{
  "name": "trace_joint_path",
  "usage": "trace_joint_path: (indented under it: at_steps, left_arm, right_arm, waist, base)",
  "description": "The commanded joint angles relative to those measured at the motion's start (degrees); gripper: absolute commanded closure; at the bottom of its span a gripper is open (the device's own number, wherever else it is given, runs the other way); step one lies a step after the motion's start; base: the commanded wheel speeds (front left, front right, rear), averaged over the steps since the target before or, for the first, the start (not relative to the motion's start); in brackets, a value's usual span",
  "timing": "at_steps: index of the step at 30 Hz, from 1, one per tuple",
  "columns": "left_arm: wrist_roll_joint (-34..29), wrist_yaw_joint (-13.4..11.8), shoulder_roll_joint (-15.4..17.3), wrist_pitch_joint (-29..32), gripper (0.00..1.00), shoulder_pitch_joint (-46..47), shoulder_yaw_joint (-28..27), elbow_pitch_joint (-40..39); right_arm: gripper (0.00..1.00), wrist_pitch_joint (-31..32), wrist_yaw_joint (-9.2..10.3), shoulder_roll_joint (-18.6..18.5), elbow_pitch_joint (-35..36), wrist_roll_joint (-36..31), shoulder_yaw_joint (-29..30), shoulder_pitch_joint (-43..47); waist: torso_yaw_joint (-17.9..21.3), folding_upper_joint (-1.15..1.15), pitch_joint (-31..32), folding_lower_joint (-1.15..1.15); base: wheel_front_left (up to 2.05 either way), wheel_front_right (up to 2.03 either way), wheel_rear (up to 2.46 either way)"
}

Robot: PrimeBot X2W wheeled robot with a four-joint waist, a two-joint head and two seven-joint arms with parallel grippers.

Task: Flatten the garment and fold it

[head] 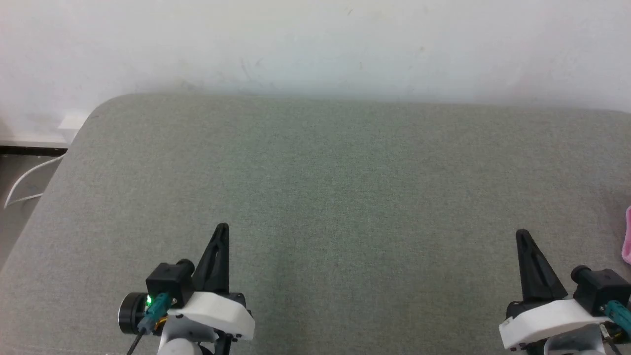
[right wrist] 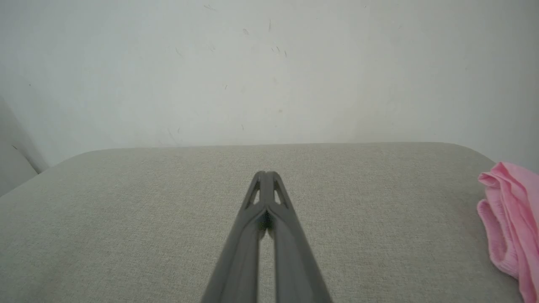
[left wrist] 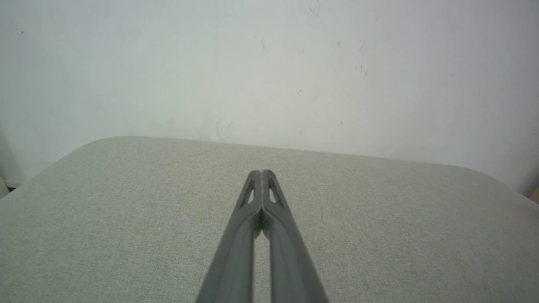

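The garment (right wrist: 511,219) is a crumpled pink cloth lying at the right edge of the grey cushioned surface; a sliver of the garment (head: 627,241) shows at the right border of the head view. My right gripper (head: 522,232) hovers at the lower right, well left of the cloth, and the right gripper (right wrist: 265,173) is shut with nothing in it. My left gripper (head: 222,227) is at the lower left, far from the cloth. Seen along its own fingers, the left gripper (left wrist: 261,172) is also shut and empty.
The grey padded surface (head: 320,187) spreads wide, with a rounded far-left corner against a white wall (head: 315,44). A white cable (head: 27,180) hangs beside the left edge.
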State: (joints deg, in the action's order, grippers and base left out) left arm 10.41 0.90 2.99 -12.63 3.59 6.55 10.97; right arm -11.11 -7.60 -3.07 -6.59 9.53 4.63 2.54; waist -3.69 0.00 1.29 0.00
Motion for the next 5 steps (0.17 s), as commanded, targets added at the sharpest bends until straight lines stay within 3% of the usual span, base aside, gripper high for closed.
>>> trace_joint_path:
  at_steps: [1, 5]
  left_arm:
    - [-0.65, -0.14, -0.02, 0.24, 1.00, -0.55, -0.38, -0.56]
    - [-1.02, -0.17, -0.02, 0.71, 1.00, -0.67, -0.61, -0.95]
  right_arm:
    - [1.00, 0.42, 0.02, 0.03, 0.42, -0.65, -0.26, -0.37]
    - [1.00, 0.82, 0.02, 0.04, 0.65, -0.99, -0.42, -0.45]
  waist:
    - [0.05, 0.00, -0.02, 0.00]
    - [0.19, 0.00, -0.07, 0.00]
  base:
    - [0.00, 0.00, 0.00]
    - [0.00, 0.00, 0.00]
